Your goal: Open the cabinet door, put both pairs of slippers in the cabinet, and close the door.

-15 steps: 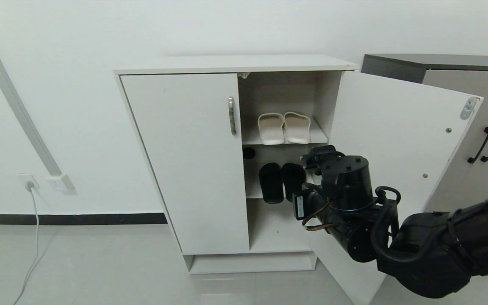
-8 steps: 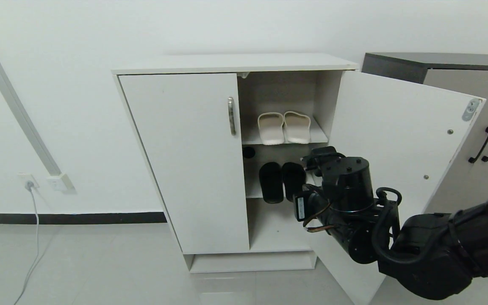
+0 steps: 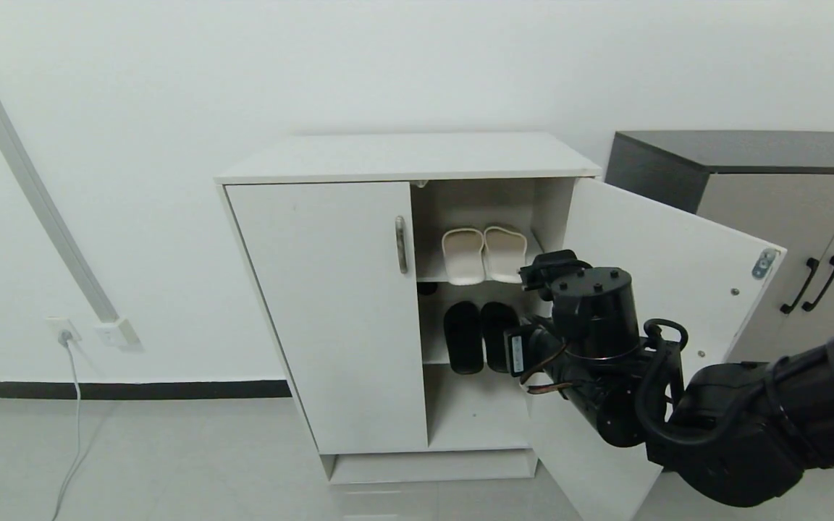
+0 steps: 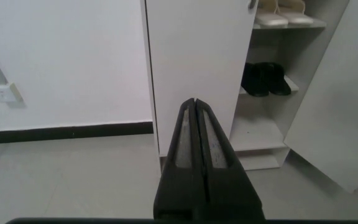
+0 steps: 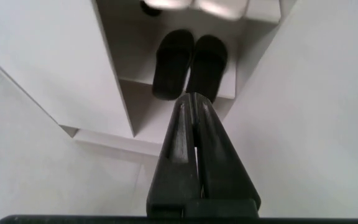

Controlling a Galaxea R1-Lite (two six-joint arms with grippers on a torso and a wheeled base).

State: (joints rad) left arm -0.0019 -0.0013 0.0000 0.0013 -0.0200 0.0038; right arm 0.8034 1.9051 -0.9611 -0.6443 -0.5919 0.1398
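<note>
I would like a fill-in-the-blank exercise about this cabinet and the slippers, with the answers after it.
The white slippers lie ____ the black slippers.
The right door stands ____.
The left door is ____.
The shut right gripper holds ____.
Answers: above, open, closed, nothing.
</note>
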